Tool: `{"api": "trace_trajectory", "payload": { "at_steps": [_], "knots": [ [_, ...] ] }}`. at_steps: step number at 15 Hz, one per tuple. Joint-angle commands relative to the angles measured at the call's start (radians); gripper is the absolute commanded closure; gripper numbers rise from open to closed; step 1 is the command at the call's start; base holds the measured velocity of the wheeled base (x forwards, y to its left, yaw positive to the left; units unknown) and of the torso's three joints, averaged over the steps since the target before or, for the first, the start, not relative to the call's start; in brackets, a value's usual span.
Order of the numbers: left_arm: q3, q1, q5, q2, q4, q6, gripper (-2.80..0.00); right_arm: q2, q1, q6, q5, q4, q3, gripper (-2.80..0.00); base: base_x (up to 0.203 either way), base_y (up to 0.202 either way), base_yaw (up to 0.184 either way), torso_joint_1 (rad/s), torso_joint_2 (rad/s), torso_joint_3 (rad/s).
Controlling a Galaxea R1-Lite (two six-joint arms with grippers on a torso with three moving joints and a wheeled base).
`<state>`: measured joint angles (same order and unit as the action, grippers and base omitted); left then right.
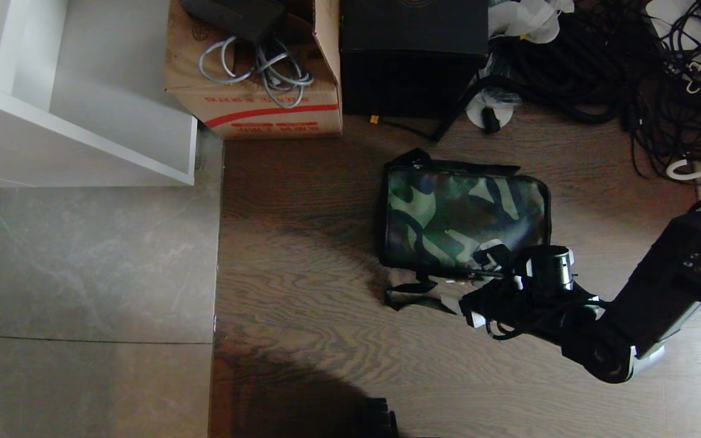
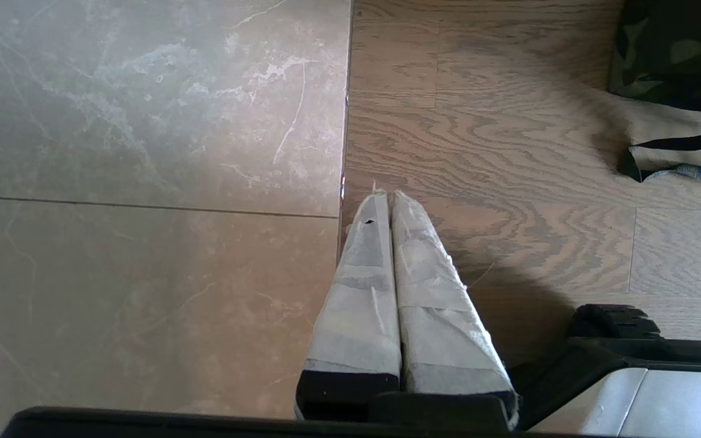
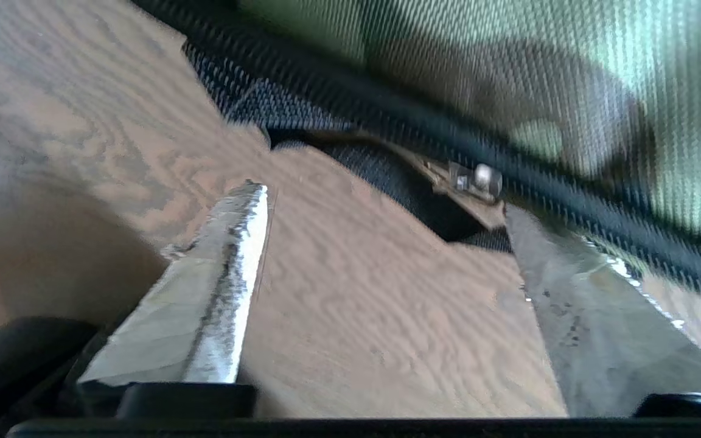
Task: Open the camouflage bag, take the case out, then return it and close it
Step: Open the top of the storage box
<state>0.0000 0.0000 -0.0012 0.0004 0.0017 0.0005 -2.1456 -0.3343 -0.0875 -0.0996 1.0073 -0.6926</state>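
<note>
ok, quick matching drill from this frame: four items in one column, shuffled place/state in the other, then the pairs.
Items
1. camouflage bag
2. right gripper
3. left gripper
4. cardboard carton

States
A. fingers pressed together, over the seam between tile and wood floor
B. grey cables lying on it
C. lid shut, lying on the wood floor
D. fingers spread, at the bag's near edge by the zipper

Pairs: 1-C, 2-D, 3-A, 4-B

Wood-grain plank floor meeting grey marbled tiles, white shelf unit, cardboard carton, tangled black cables
</note>
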Motion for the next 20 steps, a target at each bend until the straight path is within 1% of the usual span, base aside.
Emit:
{"api": "trace_trajectory", "payload": {
  "at_steps": [1,3,6,7,15,20],
  "knots": [
    [0.000,0.000,0.001,0.001,0.000,0.001,0.00,-0.033,0.000,0.012,0.000,0.021,-0.018,-2.80,0.000,0.000,0.000,0.000,0.00,0.000],
    [0.000,0.000,0.001,0.001,0.000,0.000,0.00,-0.044,0.000,0.038,0.000,0.046,-0.035,-2.80,0.000,0.000,0.000,0.000,0.00,0.000],
    [0.000,0.000,0.000,0.000,0.000,0.000,0.00,-0.059,0.000,0.040,0.000,0.074,-0.034,-2.80,0.000,0.000,0.000,0.000,0.00,0.000],
    [0.000,0.000,0.001,0.001,0.000,0.000,0.00,-0.062,0.000,0.040,0.000,0.079,-0.036,0.00,0.000,0.000,0.000,0.000,0.00,0.000],
    [0.000,0.000,0.001,0.001,0.000,0.000,0.00,-0.067,0.000,0.031,0.000,0.116,-0.034,0.00,0.000,0.000,0.000,0.000,0.00,0.000],
    [0.000,0.000,0.000,0.001,0.000,0.000,0.00,-0.044,0.001,0.027,-0.006,0.106,-0.005,0.00,0.000,0.000,0.000,0.000,0.00,0.000]
  ]
}}
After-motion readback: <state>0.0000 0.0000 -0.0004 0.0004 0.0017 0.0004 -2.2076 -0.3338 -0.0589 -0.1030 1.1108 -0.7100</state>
